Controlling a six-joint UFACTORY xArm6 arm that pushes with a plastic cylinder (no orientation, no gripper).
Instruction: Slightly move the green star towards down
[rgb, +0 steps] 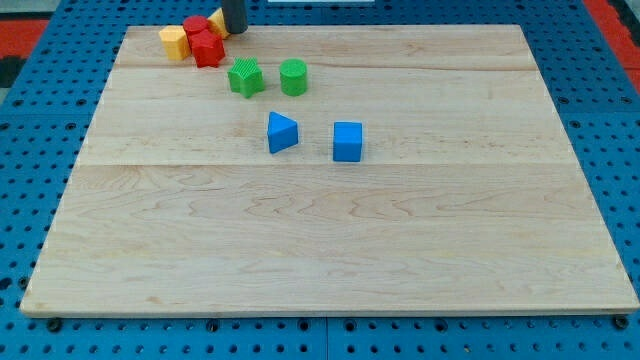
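Jaws are none on this rod; its tip (233, 31) sits at the surface's (300, 250) top edge, above the green star (245, 77) beside the green cylinder (293, 77).

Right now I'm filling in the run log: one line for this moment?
my tip: top edge, by red blocks | green star: untouched, below-right of tip | green cylinder: right of star
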